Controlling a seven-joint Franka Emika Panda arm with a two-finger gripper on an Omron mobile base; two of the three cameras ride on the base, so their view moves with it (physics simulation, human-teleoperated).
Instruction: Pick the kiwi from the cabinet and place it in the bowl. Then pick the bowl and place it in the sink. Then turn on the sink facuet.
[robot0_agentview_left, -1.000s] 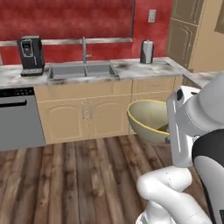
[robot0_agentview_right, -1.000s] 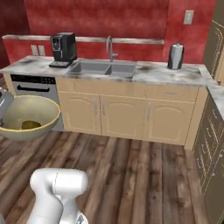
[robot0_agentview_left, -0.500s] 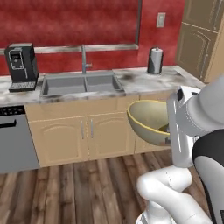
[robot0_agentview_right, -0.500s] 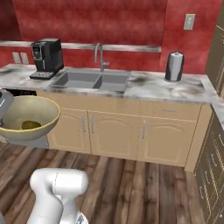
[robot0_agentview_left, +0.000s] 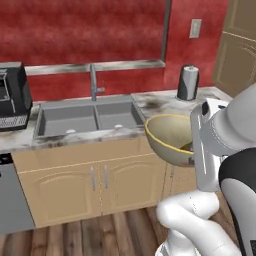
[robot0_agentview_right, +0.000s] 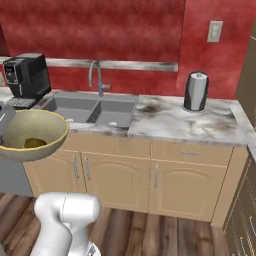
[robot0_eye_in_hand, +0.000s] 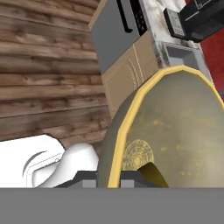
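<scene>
My gripper (robot0_eye_in_hand: 108, 179) is shut on the rim of the yellow-olive bowl (robot0_agentview_left: 171, 139), holding it in the air in front of the counter. The bowl (robot0_agentview_right: 33, 134) hangs level with the counter edge, right of the sink's right basin in the left base view. The small olive kiwi (robot0_agentview_right: 33, 143) lies at the bottom of the bowl (robot0_eye_in_hand: 175, 127), and the kiwi (robot0_eye_in_hand: 153, 174) sits close to my fingers. The grey double sink (robot0_agentview_left: 89, 118) lies ahead, with the thin sink facuet (robot0_agentview_left: 93, 82) behind its divider. The cabinet is in view under the sink.
A black coffee machine (robot0_agentview_right: 28, 75) stands left of the sink (robot0_agentview_right: 91, 109). A grey cylinder (robot0_agentview_right: 196, 91) stands on the marbled counter (robot0_agentview_right: 185, 122) at the right. A grey dishwasher (robot0_agentview_left: 9, 202) sits under the counter's left end. A brown panelled door (robot0_agentview_left: 239, 47) rises at the far right.
The whole scene has shifted and grown: the base has driven closer to the sink counter. The bowl with the kiwi stays in my shut gripper.
</scene>
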